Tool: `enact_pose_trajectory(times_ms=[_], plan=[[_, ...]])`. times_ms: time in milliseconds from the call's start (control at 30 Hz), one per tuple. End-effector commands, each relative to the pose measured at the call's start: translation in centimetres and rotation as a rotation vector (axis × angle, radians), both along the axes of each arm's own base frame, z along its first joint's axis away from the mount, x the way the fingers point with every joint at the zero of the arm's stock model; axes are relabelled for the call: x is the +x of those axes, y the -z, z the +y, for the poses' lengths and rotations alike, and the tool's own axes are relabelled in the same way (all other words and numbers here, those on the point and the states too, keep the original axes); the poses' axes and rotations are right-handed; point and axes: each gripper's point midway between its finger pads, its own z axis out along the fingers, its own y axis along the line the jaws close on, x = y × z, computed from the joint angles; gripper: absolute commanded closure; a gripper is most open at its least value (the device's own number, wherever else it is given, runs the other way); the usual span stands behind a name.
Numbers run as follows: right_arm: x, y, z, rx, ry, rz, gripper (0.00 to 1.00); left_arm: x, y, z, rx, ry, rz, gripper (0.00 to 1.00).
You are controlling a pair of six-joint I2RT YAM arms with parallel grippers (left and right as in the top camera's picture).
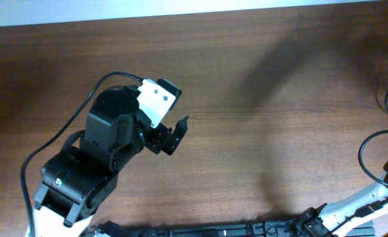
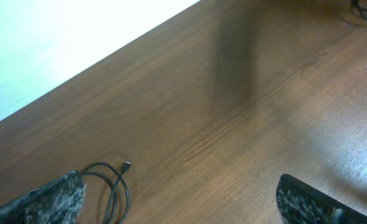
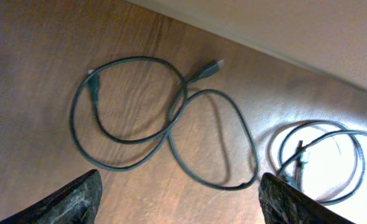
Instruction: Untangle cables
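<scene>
**Cables lie loose on the table, both grippers empty**

Cables rest flat on the brown wooden table. In the right wrist view, one dark cord makes two joined loops, crossing itself near the middle; a plug end points toward the table's far edge and another small plug sits on the left loop. A second coiled cable lies just beside the first, toward the right, in a bright patch of glare, and whether the two touch is unclear. The right gripper hangs above the first cord, its fingers spread wide apart with nothing between them.

In the left wrist view, a further thin cable with a small plug curls near the table's edge, beside the left finger. The left gripper also has its fingers apart and holds nothing. In the overhead view it sits over bare table, well apart from thin dark loops at the table's right edge.
</scene>
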Motion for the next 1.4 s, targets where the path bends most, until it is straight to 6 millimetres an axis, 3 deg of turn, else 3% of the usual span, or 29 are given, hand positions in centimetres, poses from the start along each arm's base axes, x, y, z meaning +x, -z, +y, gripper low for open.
enact_pose_trajectory(times_ms=[0, 233, 433, 567, 633, 767, 933, 1200, 1367], plan=[[1.0, 0.9, 1.0, 0.075, -0.053, -0.056, 0.19, 0.2, -0.3, 0.2, -0.005, -0.020, -0.005, 0.01], [6.7, -0.4, 6.7, 0.236, -0.509, -0.310, 0.18, 0.2, -0.3, 0.2, -0.005, -0.020, -0.005, 0.01], [9.0, -0.4, 10.4, 0.286, -0.623, -0.318, 0.15, 0.2, -0.3, 0.2, -0.005, -0.020, -0.005, 0.01], [11.2, -0.2, 14.5, 0.326, -0.711, -0.293, 0.11, 0.2, -0.3, 0.2, -0.005, -0.020, -0.005, 0.01], [12.7, -0.2, 17.1, 0.340, -0.772, -0.282, 0.02, 0.2, -0.3, 0.2, -0.005, -0.020, -0.005, 0.01], [14.9, -0.2, 21.6, 0.357, -0.878, -0.266, 0.01, 0.2, -0.3, 0.2, -0.005, -0.020, -0.005, 0.01], [17.5, -0.1, 29.7, 0.385, -1.057, -0.235, 0.01, 0.2, -0.3, 0.2, -0.006, -0.020, -0.005, 0.01], [18.7, 0.7, 40.5, 0.424, -1.283, -0.170, 0.01, 0.2, -0.3, 0.2, -0.005, -0.020, -0.005, 0.01], [18.6, 2.5, 45.6, 0.464, -1.375, -0.115, 0.01, 0.2, -0.3, 0.2, -0.005, -0.020, -0.005, 0.01]])
